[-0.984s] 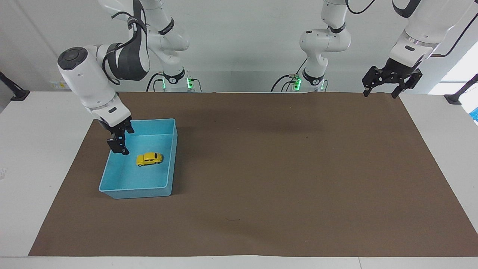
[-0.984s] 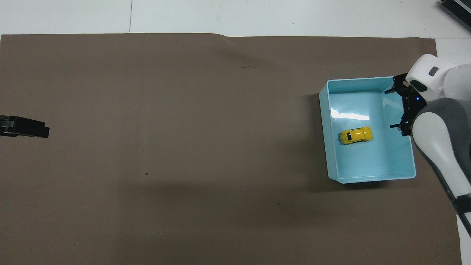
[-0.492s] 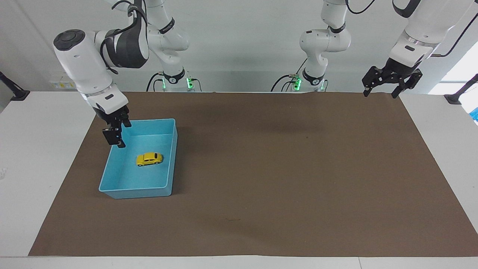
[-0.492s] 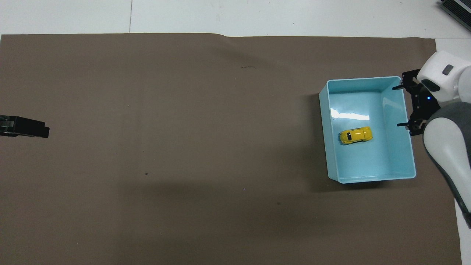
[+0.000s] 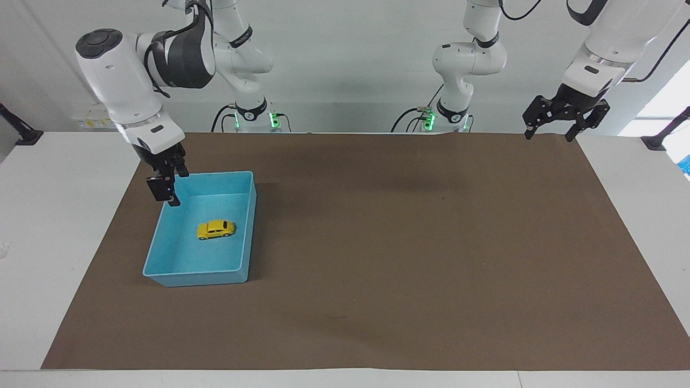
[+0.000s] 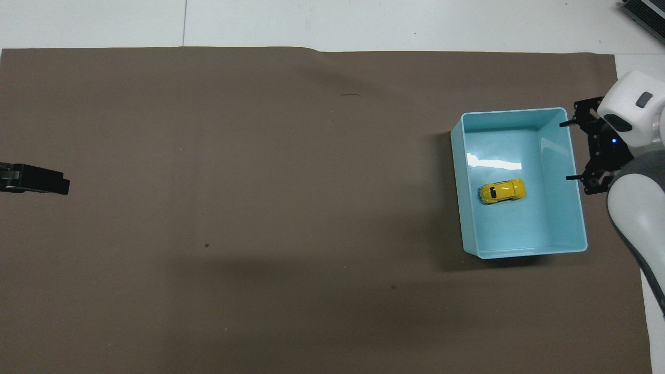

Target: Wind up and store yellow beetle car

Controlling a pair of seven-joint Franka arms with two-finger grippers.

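Resting on its wheels in the blue bin (image 5: 245, 226), toward the right arm's end of the table, the yellow beetle car (image 5: 215, 229) is stored. The right gripper (image 5: 166, 189), jaws open and empty, has risen a little higher over the bin's rim. The left gripper (image 5: 564, 115) waits, open, over the middle of the mat's (image 5: 409, 248) left edge. The task appears essentially complete.
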